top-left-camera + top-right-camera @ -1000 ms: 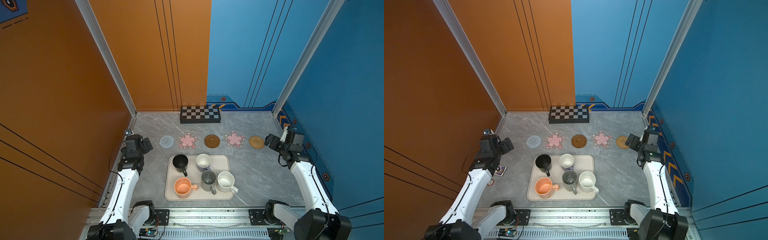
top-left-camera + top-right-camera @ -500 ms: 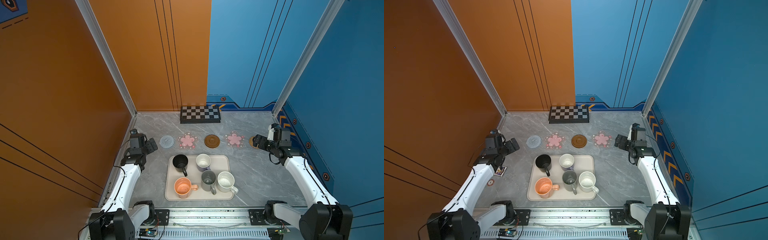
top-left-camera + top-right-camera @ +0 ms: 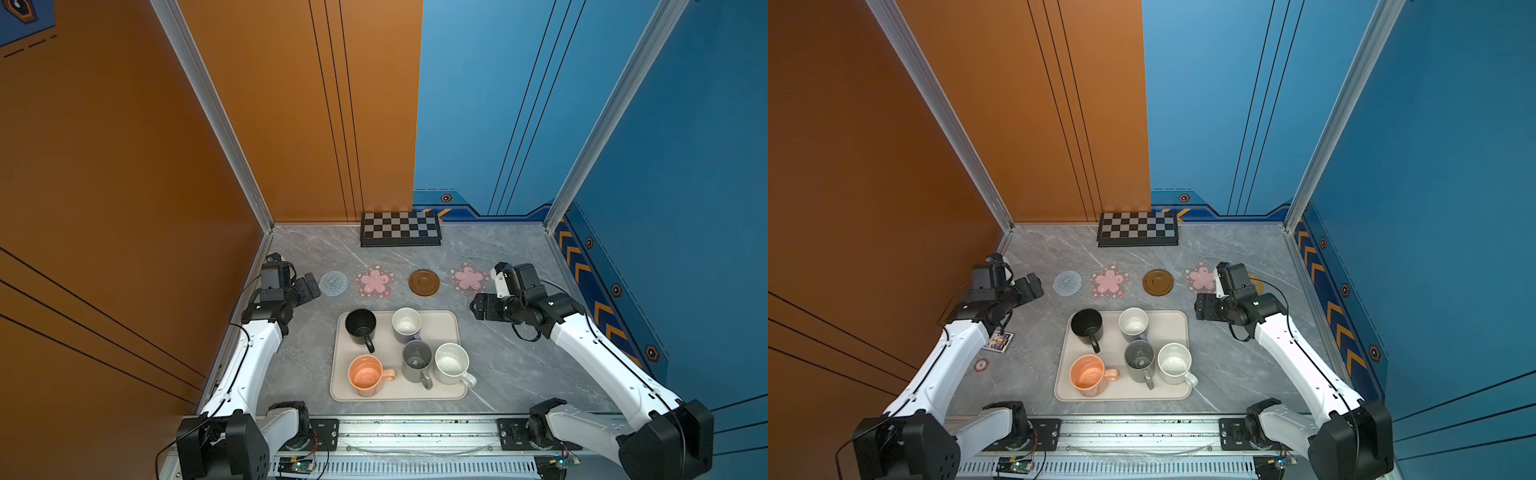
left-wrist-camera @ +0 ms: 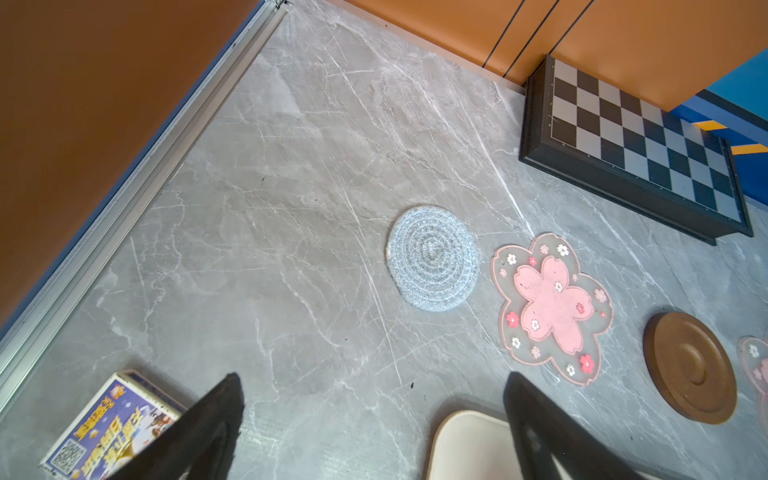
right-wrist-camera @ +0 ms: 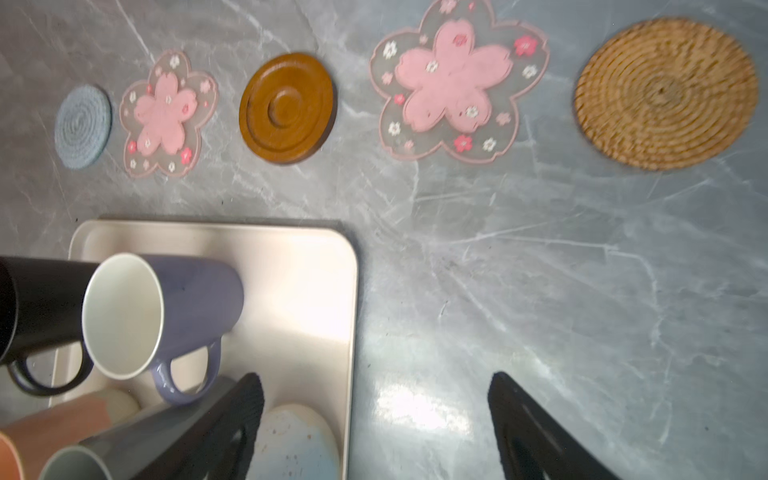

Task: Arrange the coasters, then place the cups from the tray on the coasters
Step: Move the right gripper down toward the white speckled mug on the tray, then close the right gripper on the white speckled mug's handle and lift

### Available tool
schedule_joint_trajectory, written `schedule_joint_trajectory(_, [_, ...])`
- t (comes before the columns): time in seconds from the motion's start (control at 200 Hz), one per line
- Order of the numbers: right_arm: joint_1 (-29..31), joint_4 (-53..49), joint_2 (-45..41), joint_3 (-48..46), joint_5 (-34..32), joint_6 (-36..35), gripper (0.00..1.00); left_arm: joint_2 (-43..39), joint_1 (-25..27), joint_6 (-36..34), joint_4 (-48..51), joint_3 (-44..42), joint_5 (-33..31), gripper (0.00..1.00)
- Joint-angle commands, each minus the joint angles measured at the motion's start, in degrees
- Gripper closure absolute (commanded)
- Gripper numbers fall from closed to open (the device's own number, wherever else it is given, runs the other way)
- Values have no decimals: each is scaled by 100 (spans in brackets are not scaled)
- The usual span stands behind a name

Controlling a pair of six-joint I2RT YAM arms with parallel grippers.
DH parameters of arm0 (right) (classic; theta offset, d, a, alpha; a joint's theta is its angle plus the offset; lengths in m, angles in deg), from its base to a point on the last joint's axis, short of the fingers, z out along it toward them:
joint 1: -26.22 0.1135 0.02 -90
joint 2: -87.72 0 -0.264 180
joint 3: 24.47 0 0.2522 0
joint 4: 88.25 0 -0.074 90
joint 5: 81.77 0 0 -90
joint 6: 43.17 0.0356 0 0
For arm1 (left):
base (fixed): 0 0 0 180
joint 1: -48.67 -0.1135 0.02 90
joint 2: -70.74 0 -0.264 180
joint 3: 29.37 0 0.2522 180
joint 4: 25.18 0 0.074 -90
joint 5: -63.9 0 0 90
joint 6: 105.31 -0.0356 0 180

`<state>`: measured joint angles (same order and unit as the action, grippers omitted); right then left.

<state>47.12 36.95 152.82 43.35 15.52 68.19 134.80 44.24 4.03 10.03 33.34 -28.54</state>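
Brightness: both top views bright and evenly lit, colours strong.
Glare: right wrist view, a white hot patch on the grey marble tabletop point(image 5: 419, 409), just beside the cream-beige rectangular tray point(image 5: 291, 282); the tray floor shines too.
Shadows: soft and short; a dark strip along the tray's far rim.
Blur: right wrist view only slightly soft, the woven tan rattan round coaster's rings still plain.
Sharpness: left wrist view crisp, weave clear on the pale blue-grey round coaster point(image 4: 432, 257).
Distortion: the lavender mug with white inside point(image 5: 166, 311) leans hard sideways in the right wrist view.
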Motion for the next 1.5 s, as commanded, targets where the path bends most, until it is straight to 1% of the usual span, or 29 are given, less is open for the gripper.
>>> schedule_joint_trajectory(0.0, [246,-760,-344,209,-134,285,13,-11,47,-88,285,203,263,2])
schedule_joint_trajectory(0.145, [629,-1236,-680,263,-164,386,13,9,69,-95,289,223,434,2])
schedule_joint_trajectory(0.25, [968,-1589,-965,205,-98,774,14,63,82,-141,365,277,485,2])
schedule_joint_trajectory(0.385, [1484,-1767,-1528,-132,-162,1150,13,125,95,-149,411,394,483,2])
schedule_joint_trajectory(0.541, [1889,-2271,-1795,-345,-195,1478,14,230,134,-93,401,519,638,2])
schedule_joint_trajectory(0.561, [2110,-2297,-1830,-387,-234,1519,14,231,150,-81,403,518,656,2])
schedule_joint_trajectory(0.621, [2360,-2280,-1887,-542,-367,1635,14,222,181,-25,402,472,661,2])
schedule_joint_trajectory(0.701, [2557,-2155,-1802,-711,-372,1696,16,256,224,15,405,415,661,2])
schedule_joint_trajectory(0.821, [2859,-1934,-1609,-917,-185,1606,23,251,257,11,419,355,765,2])
schedule_joint_trajectory(0.956, [3133,-1714,-1495,-1109,-313,1573,30,118,249,9,417,291,719,2])
schedule_joint_trajectory(1.231, [3300,-984,-973,-1345,-266,1525,32,72,240,-43,585,343,696,2])
schedule_joint_trajectory(1.372, [3323,-832,-647,-1341,-458,1426,35,72,232,-44,604,371,700,2])
schedule_joint_trajectory(1.437, [3347,-836,-491,-1328,-631,1423,42,92,225,-27,615,379,705,2])
schedule_joint_trajectory(1.497, [3375,-778,-397,-1348,-708,1424,52,116,224,-18,632,396,728,2])
